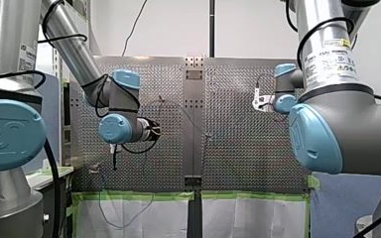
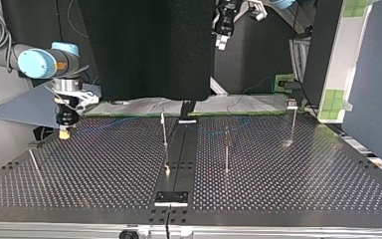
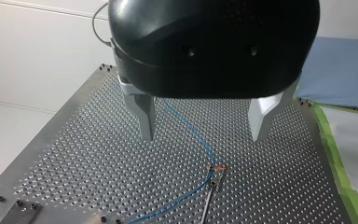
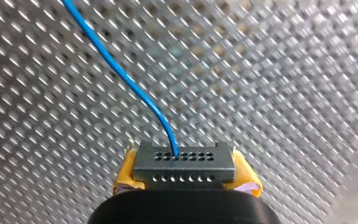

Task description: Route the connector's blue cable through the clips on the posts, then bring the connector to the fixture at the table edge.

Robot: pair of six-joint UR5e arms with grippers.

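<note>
right pincer grips the connector, left pincer wide above the cable; a hard tug could pop it off the clip ahead.

Perforated table | thin posts standing on it; blue cable lying across

The grey connector, with two rows of small holes, is clamped between my right gripper's yellow pads. Its blue cable leaves a top-row hole and arcs toward eleven o'clock. It meets the clip on a post from eleven o'clock, leaving toward seven.
</note>
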